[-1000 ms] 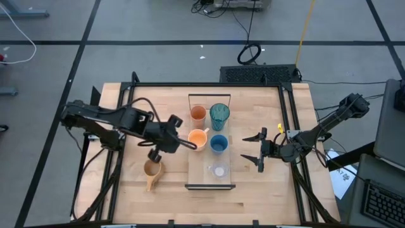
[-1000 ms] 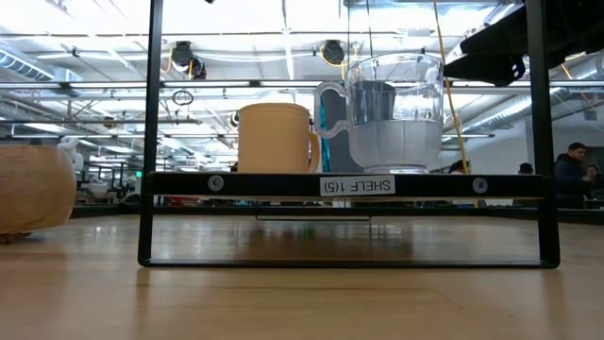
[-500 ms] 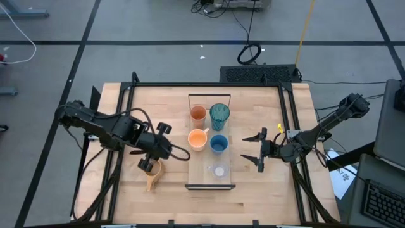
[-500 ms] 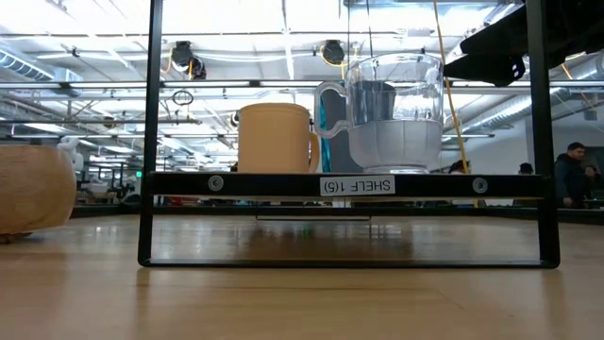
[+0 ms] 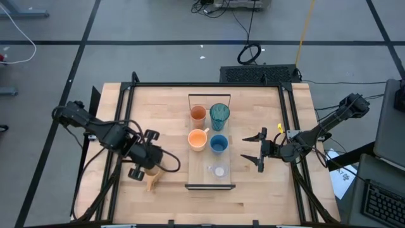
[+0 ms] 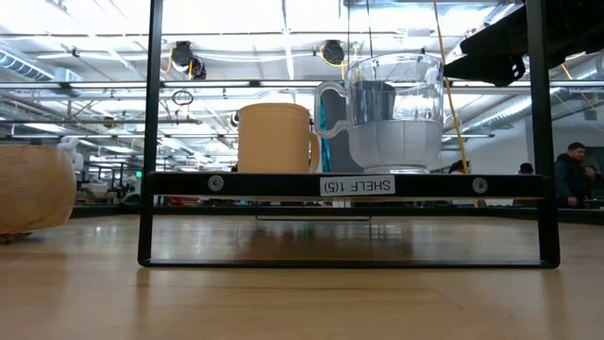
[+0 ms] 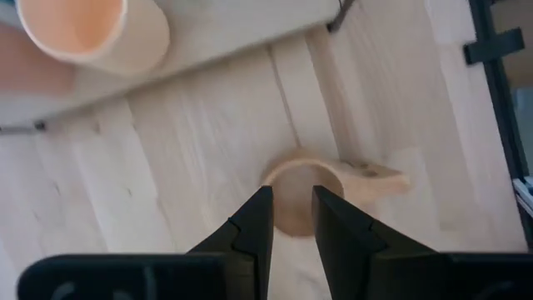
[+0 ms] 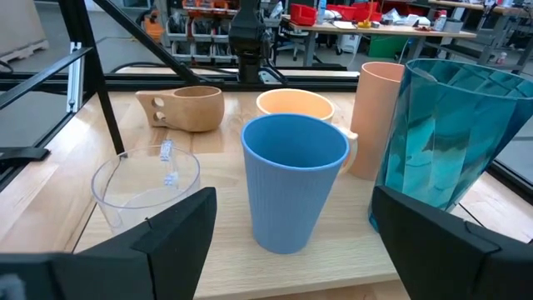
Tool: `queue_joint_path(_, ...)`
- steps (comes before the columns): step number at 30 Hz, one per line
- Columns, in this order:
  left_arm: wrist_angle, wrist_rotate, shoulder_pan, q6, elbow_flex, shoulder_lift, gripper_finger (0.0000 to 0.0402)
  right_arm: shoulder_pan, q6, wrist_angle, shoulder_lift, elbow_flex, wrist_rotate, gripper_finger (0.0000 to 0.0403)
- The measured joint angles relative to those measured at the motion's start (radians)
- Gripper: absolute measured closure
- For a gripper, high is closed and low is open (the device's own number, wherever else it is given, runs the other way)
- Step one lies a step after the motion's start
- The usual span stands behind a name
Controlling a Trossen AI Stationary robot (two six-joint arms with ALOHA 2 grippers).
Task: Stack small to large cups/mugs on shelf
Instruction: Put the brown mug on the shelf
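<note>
The shelf [image 5: 193,180] holds an orange cup [image 5: 198,114], a teal tumbler [image 5: 219,116], an orange mug [image 5: 198,139], a blue cup [image 5: 219,144] and a small clear glass [image 5: 219,170], all upright. A tan handled mug [image 7: 300,196] stands on the table left of the shelf, its handle [image 7: 379,177] sticking out sideways. My left gripper [image 7: 291,200] points down above this mug with a narrow gap between its fingers and nothing in them. My right gripper [image 5: 256,151] waits open to the right of the shelf, level with the blue cup [image 8: 291,179].
Black frame rails [image 5: 120,152] run along the table's left and right sides. The shelf's dark end rail [image 6: 340,184] shows in the low view. Bare wood lies near the table's front edge [image 5: 209,209].
My left gripper has swung away from the orange mug on the shelf toward the table's left and near edge. It has rolled about its own axis and now hangs over the tan mug. Its finger gap looks unchanged. The cups have stayed in place.
</note>
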Motion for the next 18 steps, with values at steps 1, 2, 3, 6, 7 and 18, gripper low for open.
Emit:
queue_joint_path(1, -0.016, 0.000, -0.009, -0.024, 0.000, 0.000, 0.0314, 0.000, 0.000, 0.000, 0.000, 0.000, 0.000, 0.0092)
queue_joint_path(2, -0.028, 0.001, -0.018, -0.050, 0.000, 0.001, 0.0314, 0.000, 0.000, 0.000, 0.000, 0.000, 0.000, 0.0092)
queue_joint_path(3, -0.036, 0.000, -0.027, -0.078, 0.000, 0.001, 0.0314, 0.000, 0.000, 0.000, 0.000, 0.000, 0.000, 0.0092)
queue_joint_path(6, -0.047, 0.000, -0.058, -0.150, 0.000, 0.001, 0.0314, 0.000, 0.000, 0.000, 0.000, 0.000, 0.000, 0.0092)
queue_joint_path(7, -0.047, 0.000, -0.069, -0.173, 0.000, 0.001, 0.0314, 0.000, 0.000, 0.000, 0.000, 0.000, 0.000, 0.0092)
queue_joint_path(18, -0.070, -0.033, -0.149, -0.350, 0.000, 0.001, 0.0314, 0.000, 0.000, 0.000, 0.000, 0.000, 0.000, 0.0092)
